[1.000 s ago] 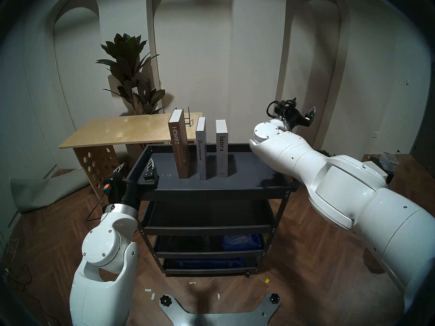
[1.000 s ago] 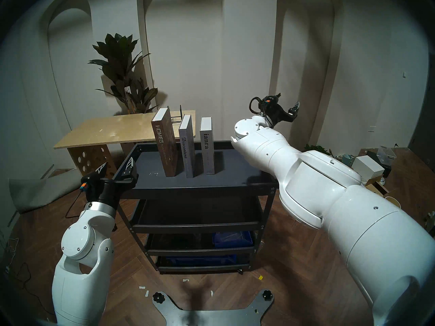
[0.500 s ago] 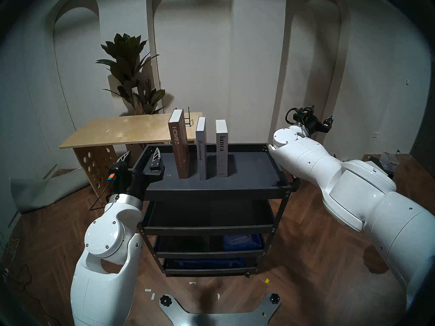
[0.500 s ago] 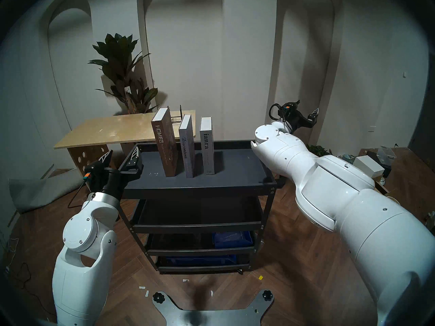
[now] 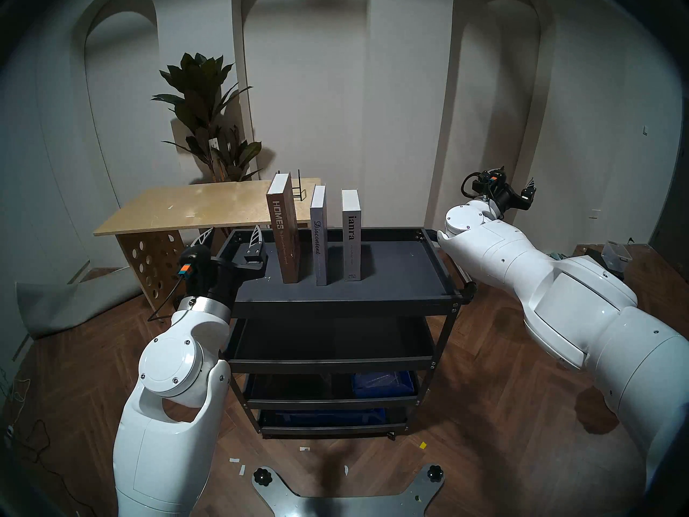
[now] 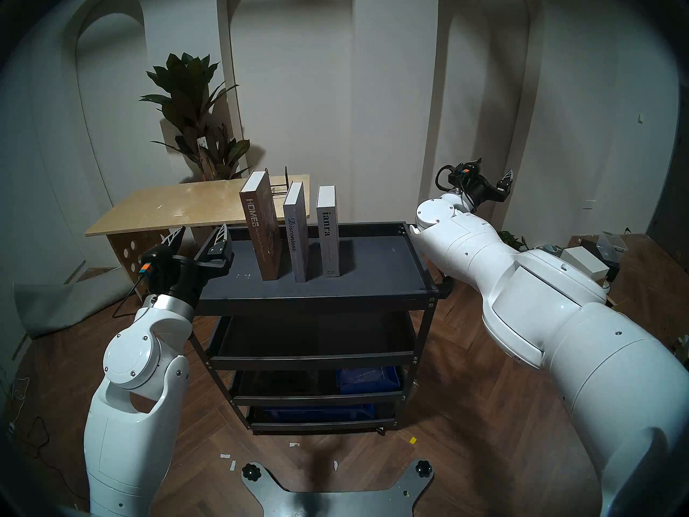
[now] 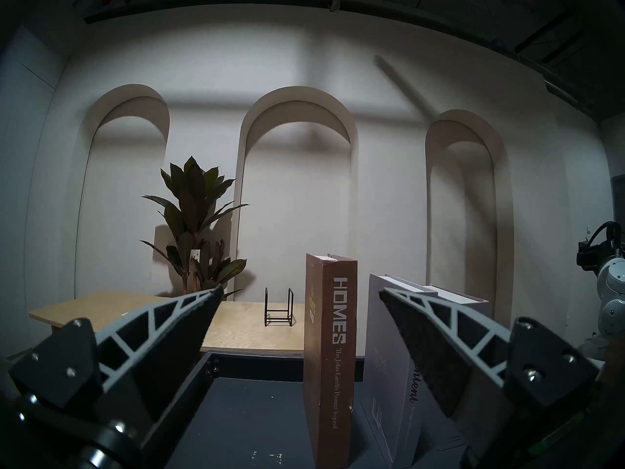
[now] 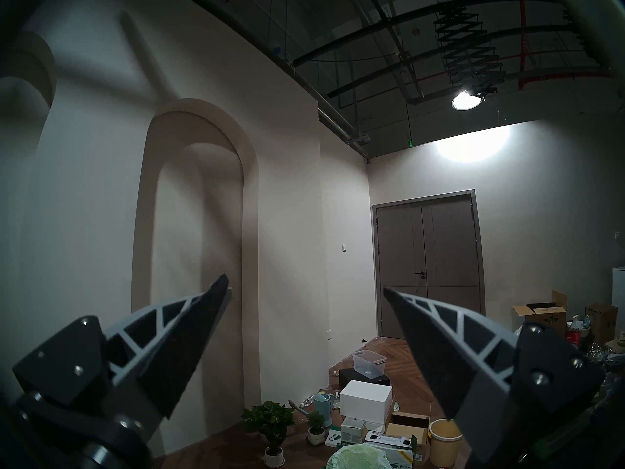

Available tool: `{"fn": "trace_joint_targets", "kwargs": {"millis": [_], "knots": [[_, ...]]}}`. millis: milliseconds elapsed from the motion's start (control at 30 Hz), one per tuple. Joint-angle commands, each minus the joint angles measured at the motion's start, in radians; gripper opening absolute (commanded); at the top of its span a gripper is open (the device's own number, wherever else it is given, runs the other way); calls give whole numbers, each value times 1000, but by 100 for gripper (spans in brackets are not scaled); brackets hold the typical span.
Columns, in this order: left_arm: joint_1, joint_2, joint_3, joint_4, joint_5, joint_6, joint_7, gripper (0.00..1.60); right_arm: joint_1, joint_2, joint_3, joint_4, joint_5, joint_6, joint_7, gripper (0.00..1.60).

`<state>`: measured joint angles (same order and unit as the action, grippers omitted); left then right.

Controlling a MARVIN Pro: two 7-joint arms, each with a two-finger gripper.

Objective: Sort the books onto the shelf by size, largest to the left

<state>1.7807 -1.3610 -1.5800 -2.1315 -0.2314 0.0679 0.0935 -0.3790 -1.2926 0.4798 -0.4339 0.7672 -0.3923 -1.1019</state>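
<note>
- Three books stand upright, apart, on the top tray of the black shelf (image 5: 373, 300), spines facing the robot, page edges white.
- Brown "HOMES" book (image 5: 285, 236), the tallest, sits at 9 o'clock of the row; grey "Discontent" book (image 5: 318, 240) in the middle; light grey "ianra" book (image 5: 351, 240), the shortest, at 3 o'clock.
- Left claw (image 5: 233, 238) gapes empty at the shelf's 9 o'clock edge.
- Right claw (image 8: 304, 289) is spread wide, empty, beyond the 3 o'clock edge.
</note>
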Motion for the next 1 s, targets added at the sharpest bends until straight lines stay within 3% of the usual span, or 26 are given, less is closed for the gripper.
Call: {"fn": "trace_joint_targets", "kwargs": {"millis": [0, 433, 967], "knots": [[-44, 16, -18, 12, 11, 2, 0, 160, 4, 2, 2, -52, 5, -13, 42, 160], [-66, 36, -54, 60, 26, 3, -5, 160, -34, -11, 3, -142, 22, -16, 127, 160], [-112, 53, -61, 122, 45, 7, -18, 160, -91, 16, 6, -232, 65, -15, 217, 160]]}}
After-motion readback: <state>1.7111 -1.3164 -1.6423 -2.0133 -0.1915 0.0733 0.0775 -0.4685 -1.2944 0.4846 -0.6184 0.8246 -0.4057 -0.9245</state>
